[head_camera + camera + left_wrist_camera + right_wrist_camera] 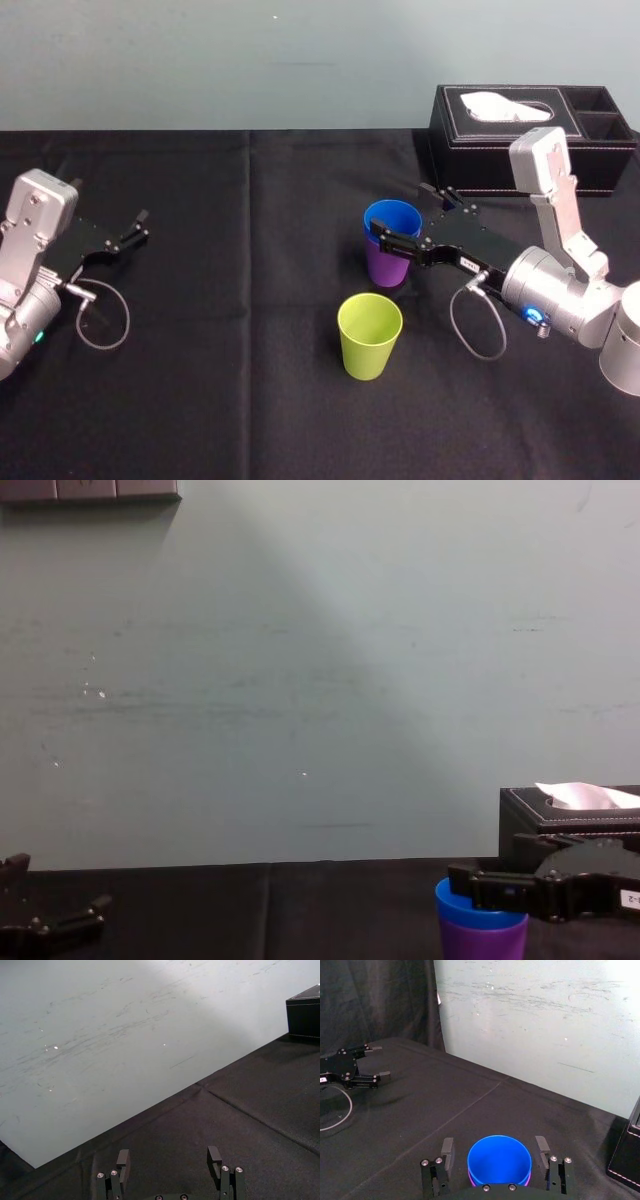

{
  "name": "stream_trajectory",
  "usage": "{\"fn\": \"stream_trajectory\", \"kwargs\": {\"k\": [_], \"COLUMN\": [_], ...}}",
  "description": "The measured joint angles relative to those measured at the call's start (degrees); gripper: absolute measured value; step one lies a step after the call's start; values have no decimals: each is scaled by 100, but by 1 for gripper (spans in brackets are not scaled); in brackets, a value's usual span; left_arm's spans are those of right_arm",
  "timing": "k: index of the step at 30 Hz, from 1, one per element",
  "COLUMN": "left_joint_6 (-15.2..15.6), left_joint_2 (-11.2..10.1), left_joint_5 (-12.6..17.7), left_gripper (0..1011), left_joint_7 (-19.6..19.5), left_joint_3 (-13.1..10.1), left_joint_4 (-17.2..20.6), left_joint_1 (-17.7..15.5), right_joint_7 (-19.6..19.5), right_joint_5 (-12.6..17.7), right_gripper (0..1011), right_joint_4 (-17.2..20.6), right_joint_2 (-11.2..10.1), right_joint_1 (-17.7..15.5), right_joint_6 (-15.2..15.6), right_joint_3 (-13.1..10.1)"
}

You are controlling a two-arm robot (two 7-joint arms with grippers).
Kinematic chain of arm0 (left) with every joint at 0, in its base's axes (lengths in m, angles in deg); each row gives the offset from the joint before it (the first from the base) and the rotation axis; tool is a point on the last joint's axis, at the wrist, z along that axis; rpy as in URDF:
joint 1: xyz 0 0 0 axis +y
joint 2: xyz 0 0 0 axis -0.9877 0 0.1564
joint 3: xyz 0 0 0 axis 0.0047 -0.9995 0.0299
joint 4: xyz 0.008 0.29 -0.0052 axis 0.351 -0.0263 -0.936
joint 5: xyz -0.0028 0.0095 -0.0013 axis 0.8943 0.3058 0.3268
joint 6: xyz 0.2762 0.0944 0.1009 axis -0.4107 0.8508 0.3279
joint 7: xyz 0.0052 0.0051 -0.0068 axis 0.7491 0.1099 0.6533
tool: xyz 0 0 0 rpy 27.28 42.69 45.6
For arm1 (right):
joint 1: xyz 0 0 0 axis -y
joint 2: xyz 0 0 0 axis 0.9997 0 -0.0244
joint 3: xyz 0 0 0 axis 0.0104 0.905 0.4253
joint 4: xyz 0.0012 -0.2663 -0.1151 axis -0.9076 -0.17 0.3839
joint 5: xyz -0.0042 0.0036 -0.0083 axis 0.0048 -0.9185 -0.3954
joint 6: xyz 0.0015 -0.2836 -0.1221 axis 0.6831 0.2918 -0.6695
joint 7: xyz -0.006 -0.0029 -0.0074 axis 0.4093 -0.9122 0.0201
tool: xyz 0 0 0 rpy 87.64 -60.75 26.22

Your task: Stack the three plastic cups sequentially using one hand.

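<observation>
- Blue cup [392, 220]: upright, nested inside the purple cup [383, 268], a little past the middle of the black-clothed table [250, 320] toward 1 o'clock. Its rim and upper band stand above the purple rim.
- Purple cup: lower cup of the pair, base on the cloth. From the chest view it shows as a purple body under a blue band.
- Yellow-green cup [369, 335]: upright and alone on the cloth, near the pair at about 6 o'clock from it, mouth up, not touching it.
- Right gripper [400, 210]: reaches in from 4 o'clock and straddles the blue cup at rim height. Its fingers [448, 1146] are spread, one on each side, and the right wrist view shows a gap between each finger and the cup wall.
- Left gripper [140, 226]: at 9 o'clock, well apart from all three cups, low over bare cloth, fingers spread with nothing between them.
- Black tissue box [520, 130]: at 1 o'clock from the pair, by the table's far edge, with white tissue showing at its top opening.
</observation>
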Motion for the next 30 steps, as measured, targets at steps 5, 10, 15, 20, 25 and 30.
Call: {"fn": "stream_trajectory", "kwargs": {"k": [5,10,15,20,25,30], "left_joint_6": [0,0,0,0,0,0], "left_joint_2": [0,0,0,0,0,0], "left_joint_5": [0,0,0,0,0,0], "left_gripper": [1011,1011,1012,1011,1011,1011], "left_joint_7": [0,0,0,0,0,0], "left_joint_3": [0,0,0,0,0,0], "left_joint_4": [0,0,0,0,0,0], "left_joint_1": [0,0,0,0,0,0], "right_joint_7": [0,-1,-135,-169,-66,95], "right_joint_5": [-2,-2,-9,87,271,498], "right_gripper": [1003,1003,1003,1003,1003,1003], "right_joint_4": [3,7,230,528,888,1124], "right_joint_2": [0,0,-60,-192,-425,-627], "right_joint_1": [0,0,-185,-555,-1083,-1522], "right_joint_6": [2,3,21,-76,-379,-611], "right_joint_3": [0,0,-83,-238,-481,-707]}}
